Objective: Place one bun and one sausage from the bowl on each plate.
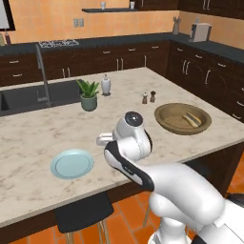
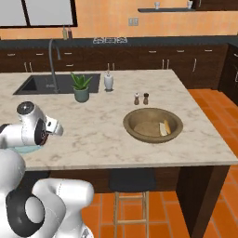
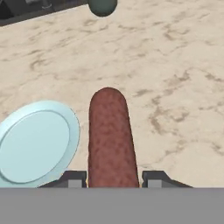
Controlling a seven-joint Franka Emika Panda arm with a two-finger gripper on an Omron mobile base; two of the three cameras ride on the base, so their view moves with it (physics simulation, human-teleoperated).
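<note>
The gripper [image 3: 112, 183] is clamping a sausage [image 3: 110, 135] between its fingertips, the sausage pointing forward along the hand over the marble counter [image 3: 175, 65]. The arm is holding it just beside a pale blue plate [image 3: 35, 144], which is lying empty near the counter's front edge, likely so the sausage can be lowered onto it. The bowl [image 1: 183, 118], well apart to the right, is holding a bun [image 1: 191, 119] for later.

Two rear base views, left and right, over one marble counter [image 1: 200, 90]; hand view close above it.
</note>
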